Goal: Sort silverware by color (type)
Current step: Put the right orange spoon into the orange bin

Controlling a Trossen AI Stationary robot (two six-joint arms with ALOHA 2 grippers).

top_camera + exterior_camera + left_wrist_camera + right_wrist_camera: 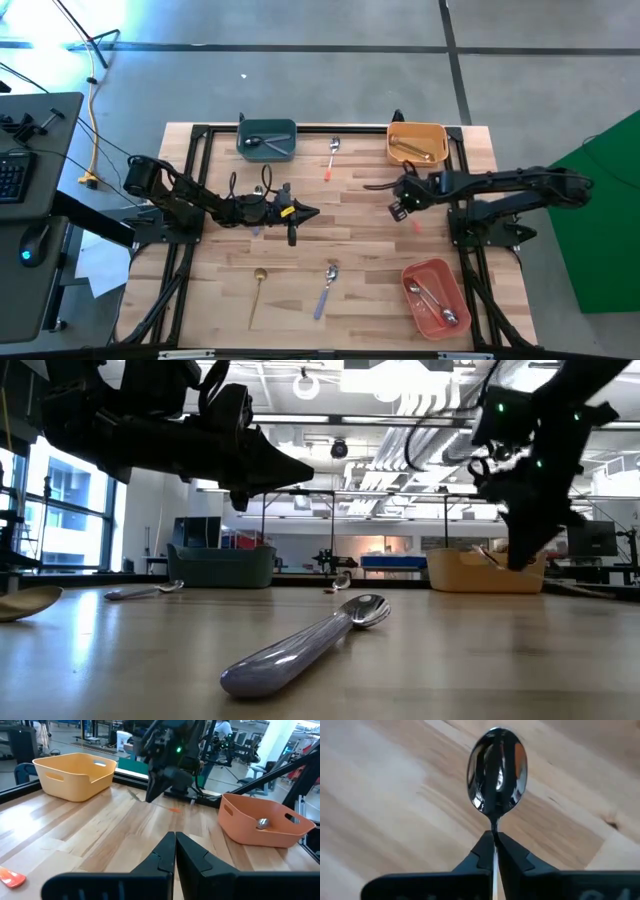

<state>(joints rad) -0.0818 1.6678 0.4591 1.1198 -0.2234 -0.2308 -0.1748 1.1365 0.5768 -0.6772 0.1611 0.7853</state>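
Partly sorted: cutlery in all three bins, four loose pieces left mid-frame and below, right gripper clamped on shiny silver-bowled spoon, left gripper closed, empty.

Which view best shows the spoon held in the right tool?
The right wrist view: the spoon's silver bowl fills it, its neck pinched in the shut right tool. The high view shows only a red-pink handle tip under the tool; the low and left wrist views barely show it.

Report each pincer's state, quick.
Left pincer: shut, empty, over mid-table.
Right pincer: shut on a spoon, gripped at the neck below its bowl.
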